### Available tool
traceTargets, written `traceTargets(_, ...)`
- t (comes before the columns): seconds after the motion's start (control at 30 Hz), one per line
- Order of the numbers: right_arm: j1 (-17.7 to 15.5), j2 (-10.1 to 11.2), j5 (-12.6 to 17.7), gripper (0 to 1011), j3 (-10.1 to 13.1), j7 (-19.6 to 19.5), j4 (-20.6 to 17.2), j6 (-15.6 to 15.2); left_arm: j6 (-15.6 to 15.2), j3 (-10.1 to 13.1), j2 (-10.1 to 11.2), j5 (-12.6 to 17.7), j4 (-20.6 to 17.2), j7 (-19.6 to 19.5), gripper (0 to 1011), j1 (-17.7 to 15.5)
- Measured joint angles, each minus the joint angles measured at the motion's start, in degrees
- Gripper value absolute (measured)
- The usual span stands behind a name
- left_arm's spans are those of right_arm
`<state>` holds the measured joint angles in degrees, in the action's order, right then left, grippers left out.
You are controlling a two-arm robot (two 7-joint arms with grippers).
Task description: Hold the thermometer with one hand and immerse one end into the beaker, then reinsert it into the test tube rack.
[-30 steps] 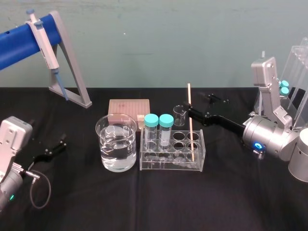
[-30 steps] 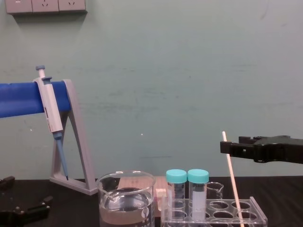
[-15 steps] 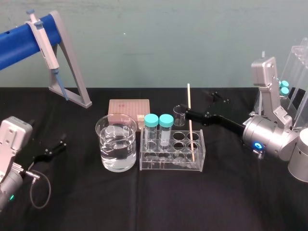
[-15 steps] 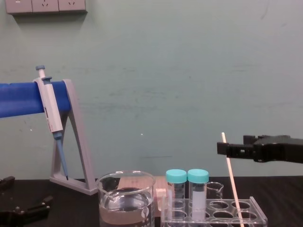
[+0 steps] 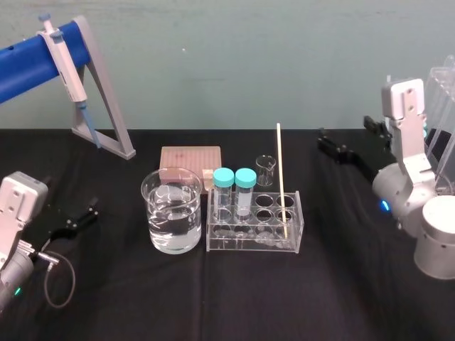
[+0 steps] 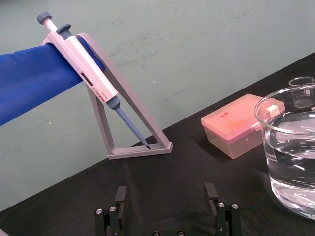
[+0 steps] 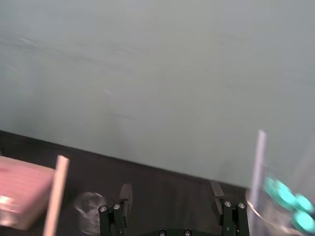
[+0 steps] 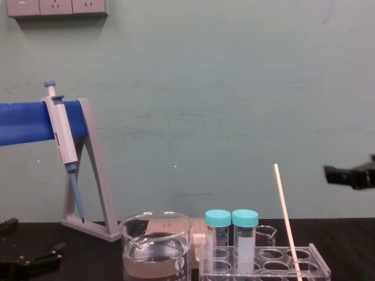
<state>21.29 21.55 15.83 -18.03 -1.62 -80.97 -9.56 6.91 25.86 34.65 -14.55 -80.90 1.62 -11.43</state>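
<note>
Thermometer (image 5: 280,177): being propped in rack (image 5: 234,245), centre.
Right pincer (image 5: 346,136): being held spread wide, empty, right.
Left pincer (image 5: 79,219): spread, empty, lower left.

Cropped at the chest view's bottom edge: beaker (image 8: 156,249), test tube rack (image 8: 281,266), foot of thermometer (image 8: 285,211). Cut by its right edge: right gripper (image 8: 345,175). Blurred in the right wrist view: about 4 teal caps (image 7: 275,188).

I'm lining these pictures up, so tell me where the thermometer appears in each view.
Head view: the thermometer stands in the test tube rack, right end.
Chest view: rising from the rack, right of the teal-capped tubes.
Left wrist view: not in it.
Right wrist view: blurred cream rod between the pink box and the right pincer.
Shared landmark: the pink box, in all four.
</note>
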Motion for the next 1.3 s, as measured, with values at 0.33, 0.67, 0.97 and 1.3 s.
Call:
traceTargets(0.33,-0.51,-2.98,-4.15,1003,-0.66,-2.97,5.38,2.43,0.0,0.0,0.0,0.0,0.0,0.0,1004,0.0)
traceTargets(0.67,0.12,-3.65,-4.86,1003,-1.28,-0.66,7.91,5.44,0.0,0.0,0.0,0.0,0.0,0.0,1004,0.0)
traceTargets(0.97,0.01,-3.6,-4.86,1003,-1.2,-1.09,7.53,5.04,0.0,0.0,0.0,0.0,0.0,0.0,1004,0.0)
traceTargets(1.3,-0.06,-3.55,-4.84,1003,-1.13,-1.36,7.36,4.83,0.0,0.0,0.0,0.0,0.0,0.0,1004,0.0)
